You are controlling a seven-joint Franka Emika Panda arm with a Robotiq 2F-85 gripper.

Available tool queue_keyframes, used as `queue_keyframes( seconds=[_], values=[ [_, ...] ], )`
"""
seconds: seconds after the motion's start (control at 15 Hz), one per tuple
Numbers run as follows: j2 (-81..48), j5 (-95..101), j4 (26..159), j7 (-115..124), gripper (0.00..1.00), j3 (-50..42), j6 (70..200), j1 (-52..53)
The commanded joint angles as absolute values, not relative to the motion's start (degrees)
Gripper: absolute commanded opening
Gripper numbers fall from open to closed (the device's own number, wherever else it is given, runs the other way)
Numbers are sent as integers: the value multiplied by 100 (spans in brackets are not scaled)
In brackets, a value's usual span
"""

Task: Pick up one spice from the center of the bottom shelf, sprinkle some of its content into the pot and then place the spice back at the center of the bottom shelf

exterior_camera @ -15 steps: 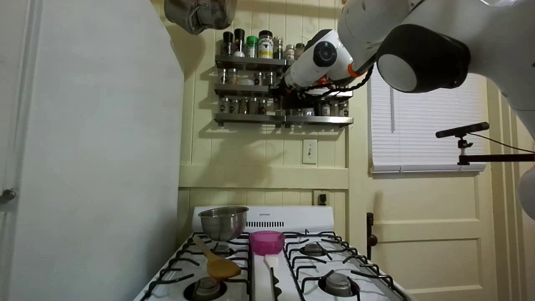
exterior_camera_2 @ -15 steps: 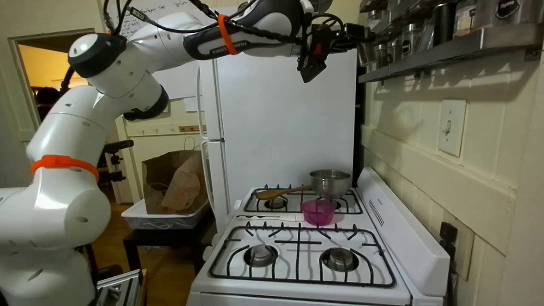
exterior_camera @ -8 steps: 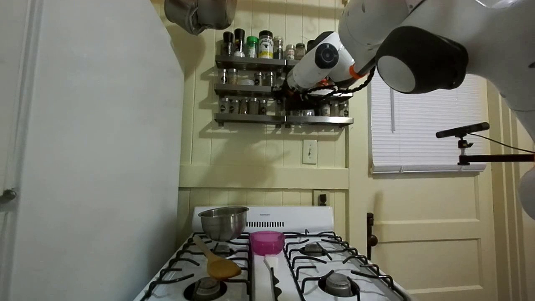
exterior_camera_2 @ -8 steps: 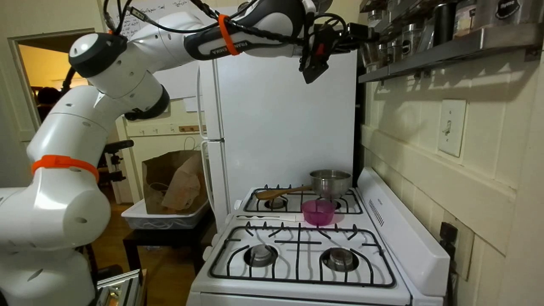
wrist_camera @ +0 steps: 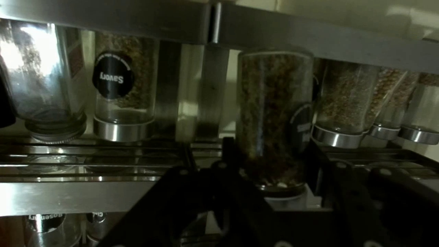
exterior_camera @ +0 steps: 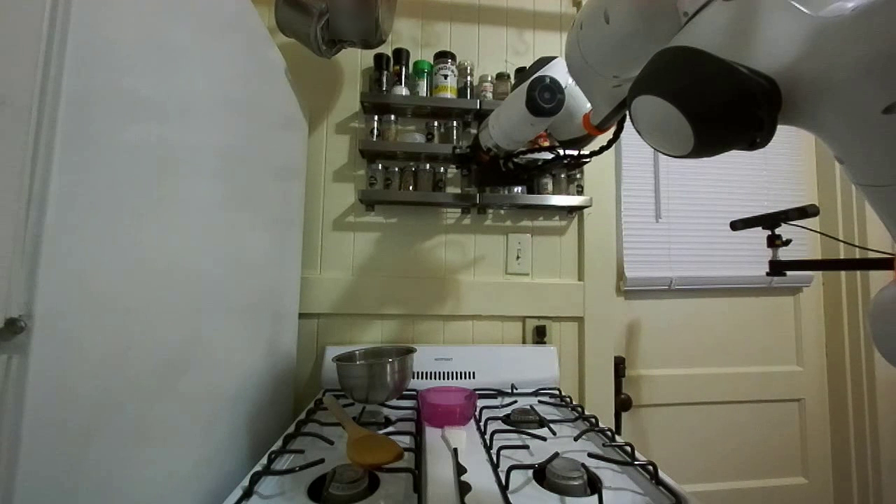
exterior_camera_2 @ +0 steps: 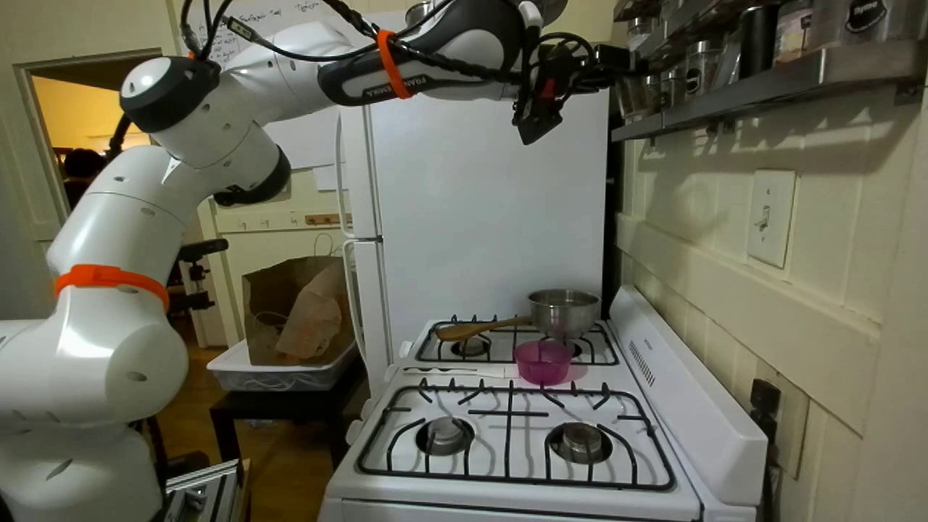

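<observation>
Okay, fingers (wrist_camera: pixel 230 154) pinching a spice jar (wrist_camera: pixel 271 113), mid-frame in the wrist view; its base overlaps the edge of the bottom shelf (wrist_camera: pixel 325 39) there, contact can't tell. Gap to frame left, then the Savory jar (wrist_camera: pixel 125 84); another jar (wrist_camera: pixel 343 96) close at frame right. Pot (exterior_camera: pixel 374 381): lower middle of an exterior view, left of the pink bowl (exterior_camera: pixel 448 409), open room above.

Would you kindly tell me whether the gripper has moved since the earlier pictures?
Yes, slightly: in an exterior view, the gripper has shifted lower and closer in, judged against the fixed bottom shelf.
</observation>
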State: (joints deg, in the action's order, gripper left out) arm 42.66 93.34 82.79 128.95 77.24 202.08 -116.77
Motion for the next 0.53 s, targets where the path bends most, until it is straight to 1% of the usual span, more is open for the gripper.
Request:
queue_keyframes(
  seconds=[0.0, 0.47],
  values=[
    [4280, 9141, 8152, 13204, 24, 7790, 20088, -11782],
    [4323, 9005, 8160, 13268, 24, 7907, 19880, -11876]
  ],
)
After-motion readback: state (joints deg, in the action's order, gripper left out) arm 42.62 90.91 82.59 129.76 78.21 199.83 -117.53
